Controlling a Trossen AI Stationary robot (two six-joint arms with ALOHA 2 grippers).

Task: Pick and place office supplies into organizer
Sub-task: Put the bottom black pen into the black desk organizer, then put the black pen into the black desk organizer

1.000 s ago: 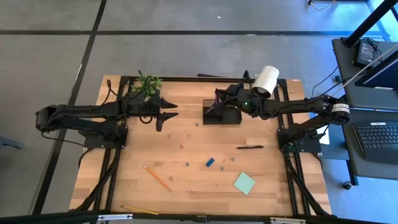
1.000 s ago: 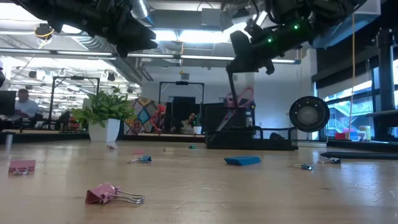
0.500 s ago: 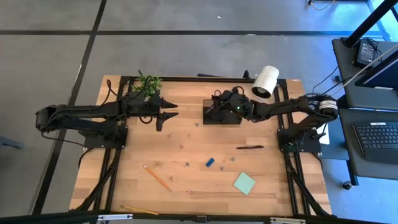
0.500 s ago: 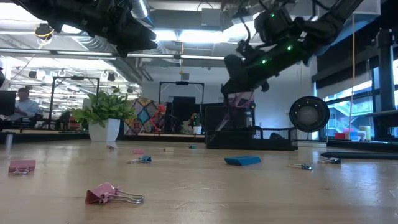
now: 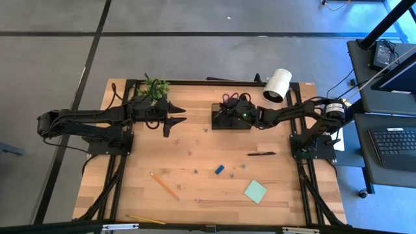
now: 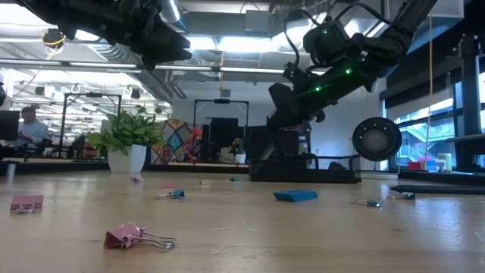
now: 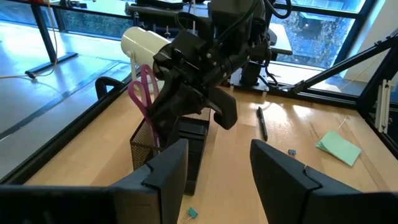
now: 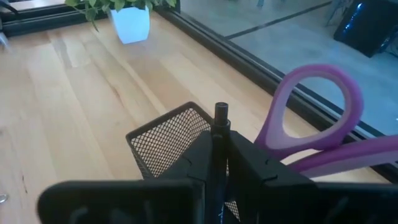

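The black organizer (image 5: 231,121) stands at the table's far middle. Purple-handled scissors (image 8: 323,130) stand blades-down in its tall mesh cup (image 8: 165,146). My right gripper (image 8: 221,152) hangs just over that cup, shut on a thin black pen (image 8: 221,118); from the side it shows low above the organizer (image 6: 274,115). My left gripper (image 5: 181,112) waits open to the organizer's left, its fingers (image 7: 168,171) pointing at it. A second black pen (image 5: 261,154), a blue block (image 5: 220,170), a green sticky pad (image 5: 255,191) and two pencils (image 5: 164,186) lie on the table. My right gripper pinches the black pen between its two fingers, below the pen's upper end (image 8: 221,113), which sticks up past them. The fingers come from the table's right, slanting down, and lie across the pen. The pen stands about upright beside the scissors' handles; the fingers hide its lower part.
A potted plant (image 5: 155,87) stands far left and a white cylinder (image 5: 278,85) lies far right, close to my right arm. Small binder clips (image 6: 136,236) are scattered over the boards. The yellow pencil (image 5: 146,220) lies at the near edge.
My right gripper has come down and toward the table's left over the organizer, tipping further downward, with the pen still in its shut fingers. It now stands low beside the scissors' handles.
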